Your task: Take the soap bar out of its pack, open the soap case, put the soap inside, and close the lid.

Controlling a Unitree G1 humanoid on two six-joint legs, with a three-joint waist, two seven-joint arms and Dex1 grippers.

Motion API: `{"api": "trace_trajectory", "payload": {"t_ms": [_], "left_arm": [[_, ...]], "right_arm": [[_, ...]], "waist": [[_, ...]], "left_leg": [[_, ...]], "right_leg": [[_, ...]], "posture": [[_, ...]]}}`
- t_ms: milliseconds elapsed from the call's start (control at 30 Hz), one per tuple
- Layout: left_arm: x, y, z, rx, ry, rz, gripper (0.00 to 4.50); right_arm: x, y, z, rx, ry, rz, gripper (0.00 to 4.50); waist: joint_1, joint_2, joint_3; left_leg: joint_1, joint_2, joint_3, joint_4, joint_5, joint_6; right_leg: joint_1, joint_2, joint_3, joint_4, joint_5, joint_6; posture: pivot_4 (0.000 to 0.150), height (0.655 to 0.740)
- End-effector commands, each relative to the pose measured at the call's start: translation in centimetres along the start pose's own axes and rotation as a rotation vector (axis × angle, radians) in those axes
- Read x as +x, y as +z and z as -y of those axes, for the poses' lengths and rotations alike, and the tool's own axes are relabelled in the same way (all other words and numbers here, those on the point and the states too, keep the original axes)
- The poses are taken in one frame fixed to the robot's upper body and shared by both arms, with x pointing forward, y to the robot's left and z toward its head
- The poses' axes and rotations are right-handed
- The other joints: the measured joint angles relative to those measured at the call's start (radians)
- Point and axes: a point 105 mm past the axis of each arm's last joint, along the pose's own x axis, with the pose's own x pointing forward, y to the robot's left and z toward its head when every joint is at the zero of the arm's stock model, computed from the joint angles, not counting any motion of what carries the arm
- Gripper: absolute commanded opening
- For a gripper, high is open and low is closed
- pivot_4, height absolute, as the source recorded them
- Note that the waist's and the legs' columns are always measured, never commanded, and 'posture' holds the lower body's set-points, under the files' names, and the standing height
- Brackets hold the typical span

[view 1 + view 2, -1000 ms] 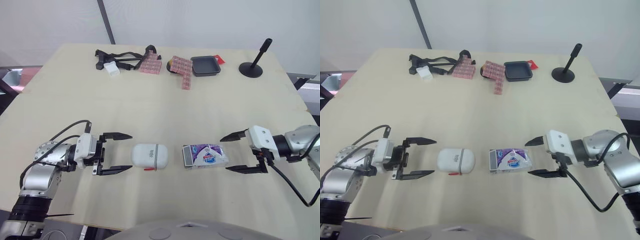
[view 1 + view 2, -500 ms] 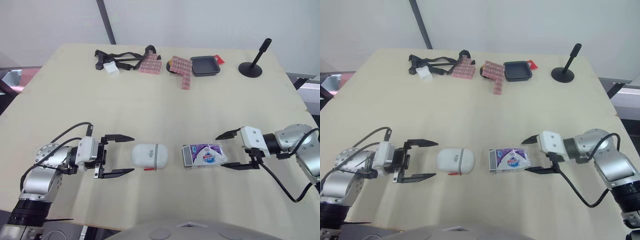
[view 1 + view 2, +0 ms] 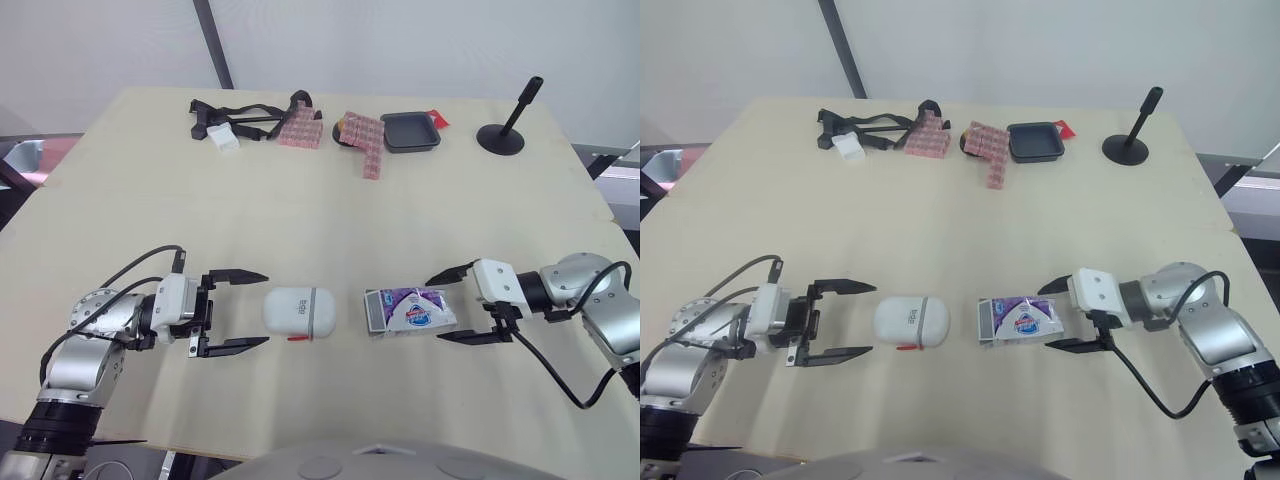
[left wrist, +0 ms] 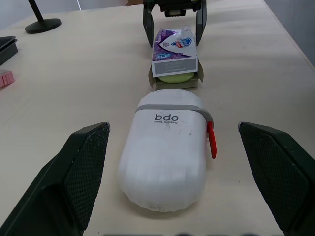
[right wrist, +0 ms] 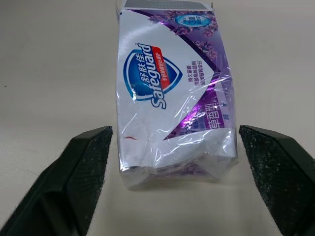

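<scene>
A white soap case (image 3: 298,312) with a grey band and a red latch lies shut on the table's near middle. To its right lies the purple and white soap pack (image 3: 410,310), its flap end open toward the case with the green bar (image 4: 175,77) showing inside. My left gripper (image 3: 236,309) stands open just left of the case, fingers pointing at it. My right gripper (image 3: 452,305) stands open at the pack's crumpled right end (image 5: 172,162), one finger on each side, not touching it.
At the table's far side lie a black strap bundle with a white block (image 3: 225,128), pink block strips (image 3: 365,140), a black tray (image 3: 410,131) and a black stand (image 3: 503,137). The table's front edge (image 3: 300,450) runs close behind both arms.
My right gripper has lowered to the table, where its open fingers flank the pack's right end. My left gripper has edged slightly right toward the case.
</scene>
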Motion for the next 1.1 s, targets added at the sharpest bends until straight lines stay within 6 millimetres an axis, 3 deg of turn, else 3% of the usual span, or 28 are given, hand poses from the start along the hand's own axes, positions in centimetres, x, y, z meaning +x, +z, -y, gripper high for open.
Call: {"api": "trace_trajectory", "payload": {"t_ms": [33, 167, 433, 700, 1100], "left_arm": [[-0.1, 0.4, -0.3, 0.035, 0.003, -0.008, 4.5], [-0.3, 0.2, -0.3, 0.034, 0.008, -0.013, 4.5], [-0.3, -0.1, -0.3, 0.03, 0.015, -0.017, 4.5], [-0.4, -0.3, -0.4, 0.025, 0.022, -0.021, 4.5], [-0.4, -0.5, -0.6, 0.028, 0.015, -0.022, 4.5]], "right_arm": [[-0.2, 0.4, 0.4, -0.023, -0.013, 0.003, 2.96], [-0.2, 0.2, 0.4, -0.025, -0.028, 0.002, 1.72], [-0.7, 0.4, 0.3, -0.023, -0.042, 0.0, 1.72], [-3.1, 1.3, 1.4, -0.009, -0.123, -0.008, 1.72], [-6.8, -0.6, 1.4, 0.044, -0.199, -0.087, 1.72]], "waist": [[0.0, 0.0, 0.0], [-0.001, -0.001, 0.0], [-0.002, -0.001, -0.001], [0.001, -0.001, -0.001], [0.002, -0.001, -0.001]], "left_leg": [[0.0, 0.0, 0.0, 0.0, 0.0, 0.0], [0.0, 0.0, 0.0, 0.0, 0.0, 0.0], [0.001, 0.0, 0.0, 0.001, 0.0, 0.0], [0.0, 0.0, 0.0, 0.001, 0.0, 0.0], [0.0, 0.0, 0.0, 0.001, 0.0, 0.0]], "right_leg": [[0.0, 0.0, 0.0, 0.0, 0.0, 0.0], [0.0, 0.0, 0.0, 0.0, 0.0, 0.0], [0.0, 0.0, 0.0, 0.001, 0.0, 0.0], [0.0, 0.0, 0.0, 0.001, 0.0, 0.0], [0.0, 0.0, 0.0, 0.001, 0.0, 0.0]], "posture": [[0.15, 0.74], [0.15, 0.74], [0.15, 0.74], [0.15, 0.74], [0.15, 0.74]]}}
